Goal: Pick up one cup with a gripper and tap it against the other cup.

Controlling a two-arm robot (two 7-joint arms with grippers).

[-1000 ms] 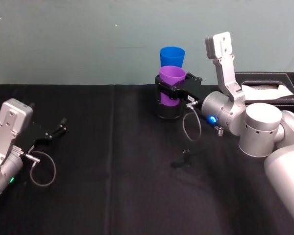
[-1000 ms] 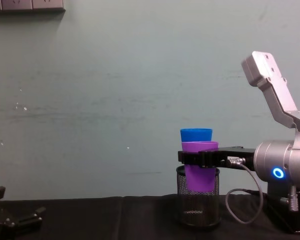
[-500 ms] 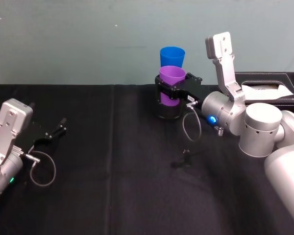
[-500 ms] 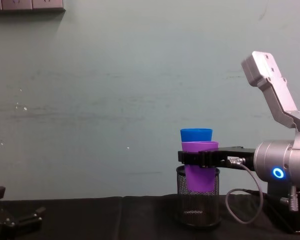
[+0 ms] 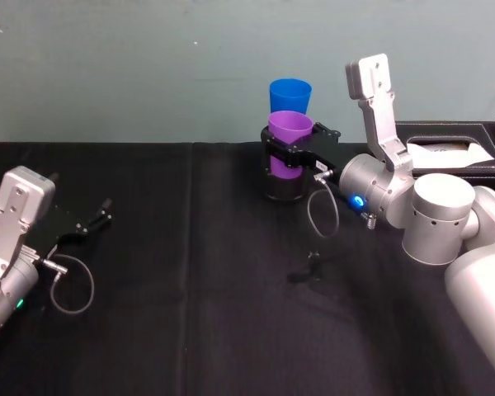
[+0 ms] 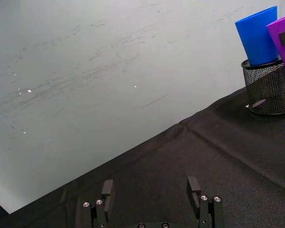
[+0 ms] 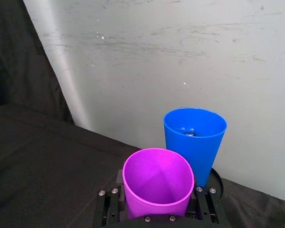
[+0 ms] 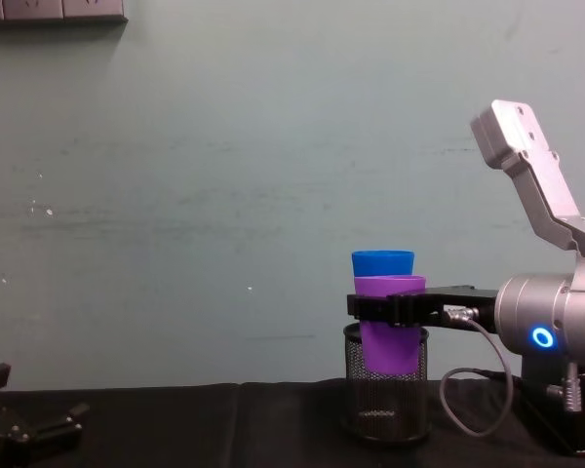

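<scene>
Your robot's right gripper (image 5: 285, 155) is pinching the purple cup (image 5: 290, 128). Its two black fingers press on the cup's sides, just under the rim. The cup stands straight up, with its open end on top. It is up in the air, over the far middle of the black table (image 5: 190, 289).

The blue cup (image 5: 290, 95) is right behind the purple cup. It stands on top of a black mesh holder (image 5: 282, 191) on the table. It stands straight too, and its rim is a bit higher than the purple rim. From the chest view, the bottom of the purple cup (image 8: 390, 346) hangs in front of the top of the mesh holder (image 8: 385, 409). The blue cup (image 8: 382, 262) peeks out over it. The two cups are very close, but you cannot tell if they touch.

In the right wrist view you look down into both cups. The purple cup (image 7: 157, 183) sits between the gripper's fingers, and the blue cup (image 7: 194, 137) is just past it.

The left gripper (image 5: 89, 221) is far away on the robot's left, down low by the table. Its fingers (image 6: 107, 187) are spread apart, and there is nothing between them.

A small black bit (image 5: 309, 268) lies on the table in front of the right arm. A black box (image 5: 454, 144) sits at the far right.
</scene>
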